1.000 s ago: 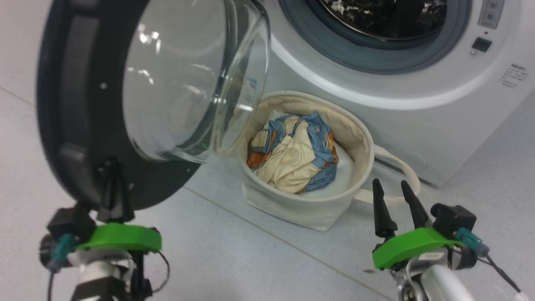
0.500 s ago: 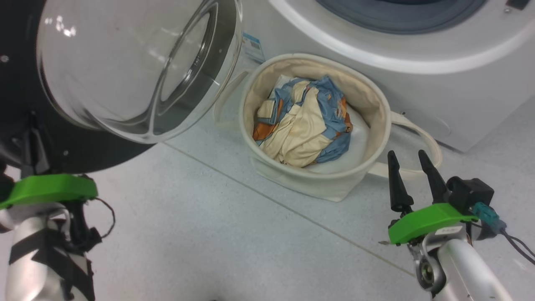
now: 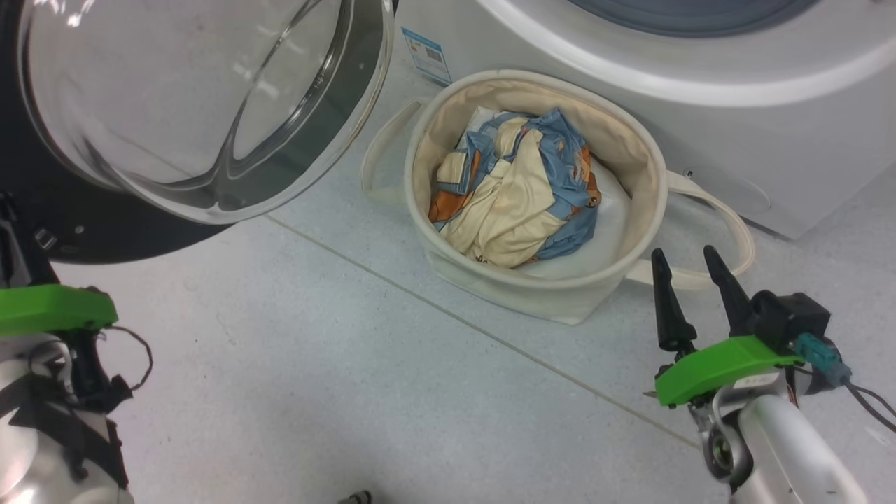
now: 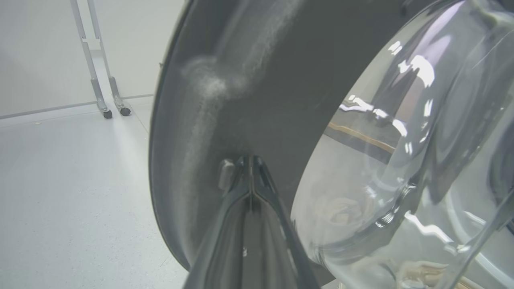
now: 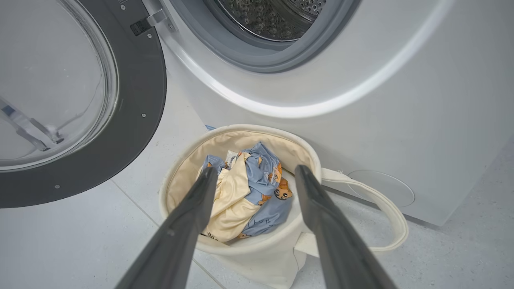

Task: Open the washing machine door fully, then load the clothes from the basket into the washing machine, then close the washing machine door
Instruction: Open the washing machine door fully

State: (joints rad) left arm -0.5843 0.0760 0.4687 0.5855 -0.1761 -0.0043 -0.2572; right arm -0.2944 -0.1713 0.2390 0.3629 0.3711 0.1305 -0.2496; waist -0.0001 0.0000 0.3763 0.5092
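washing machine door (image 3: 105,238): swung open, 10 o'clock in head view, domed glass toward camera
washing machine (image 3: 700,133): 12 to 2 o'clock in head view; drum (image 5: 273,16) mouth uncovered, grey gasket (image 5: 257,56) round it; blue sticker (image 3: 427,56) on front
basket (image 3: 504,297): on floor (image 3: 315,364) just in front of washer, centre toward 1 o'clock; loop handle each side
clothes (image 3: 518,196): bunched inside basket, cream/blue/orange piece on top, bear-print light-blue piece (image 5: 265,192) mixed in; white pad (image 3: 598,238) beneath
left tool (image 4: 251,160): fingers pressed together, no gap, nothing seen between; tips against door's black rim; 8 o'clock in head view
right tool (image 3: 684,255): fingers spread wide, empty; 4 o'clock in head view, near basket's rim, not touching
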